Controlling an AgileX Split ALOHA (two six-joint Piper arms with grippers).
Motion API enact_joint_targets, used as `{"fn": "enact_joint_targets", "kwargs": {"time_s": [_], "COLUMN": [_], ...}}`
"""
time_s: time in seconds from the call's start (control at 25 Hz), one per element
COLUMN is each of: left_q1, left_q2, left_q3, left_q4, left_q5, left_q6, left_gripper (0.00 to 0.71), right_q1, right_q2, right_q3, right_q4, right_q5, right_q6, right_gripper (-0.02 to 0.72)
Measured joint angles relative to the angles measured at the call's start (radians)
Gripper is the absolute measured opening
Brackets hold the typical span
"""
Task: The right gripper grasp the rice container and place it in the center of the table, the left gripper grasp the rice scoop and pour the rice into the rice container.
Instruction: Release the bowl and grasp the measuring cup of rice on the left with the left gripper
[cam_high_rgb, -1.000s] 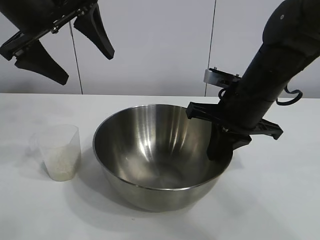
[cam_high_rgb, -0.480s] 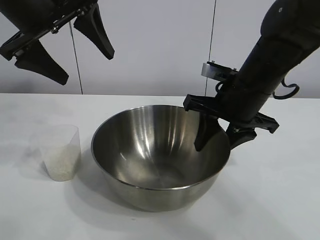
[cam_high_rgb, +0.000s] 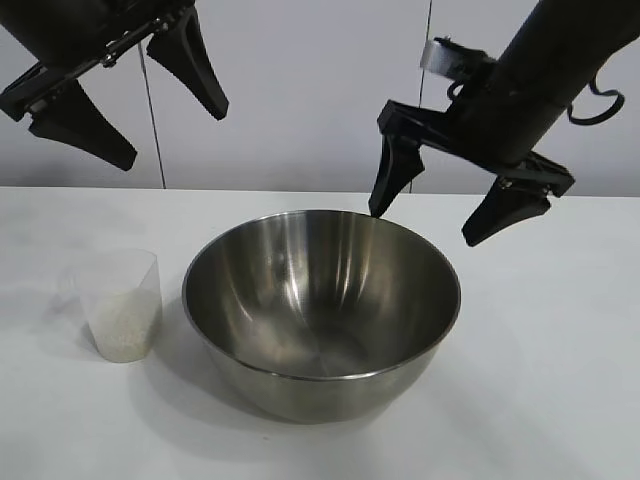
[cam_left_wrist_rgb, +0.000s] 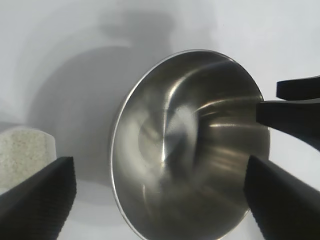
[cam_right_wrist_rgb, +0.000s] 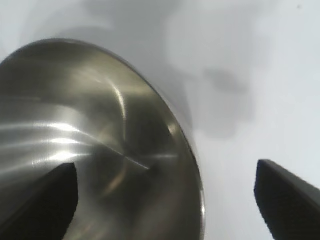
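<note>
A: How far are we?

B: I see the bowl (cam_high_rgb: 320, 310) standing free on the table (cam_high_rgb: 560, 400), about in the middle, so I judge the first part done. The scoop (cam_high_rgb: 118, 304) with rice (cam_high_rgb: 124, 326) stands left of the bowl, untouched; the pour is left.

A: And the grippers?

B: My right gripper (cam_high_rgb: 448, 212) hangs above the bowl's right rim, fingers wide apart, holding nothing. My left gripper (cam_high_rgb: 135, 110) hangs high above the scoop, also wide apart and empty.

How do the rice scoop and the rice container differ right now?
The rice container is a large shiny steel bowl; the rice scoop is a small translucent plastic cup. The scoop holds rice; the container looks empty. The container sits mid-table, the scoop beside it toward the left arm. Both stand upright, ungripped.
</note>
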Motion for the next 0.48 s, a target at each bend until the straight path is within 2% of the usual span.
{"fn": "enact_joint_targets", "kwargs": {"time_s": [0.36,0.48], "left_q1": [0.0,0.0], "left_q2": [0.0,-0.008], "left_q3": [0.0,0.0], "left_q4": [0.0,0.001], "left_q5": [0.003,-0.046], "left_q6": [0.034,0.079], "left_gripper": [0.657,0.657], "right_q1": [-0.033,-0.033], "right_q2": [-0.02,-0.02], "right_q3": [-0.001,-0.001], "right_q4": [-0.012,-0.014], "right_q5": [0.039,0.041], "right_q6": [0.003,0.003], "right_gripper": [0.67,0.671]}}
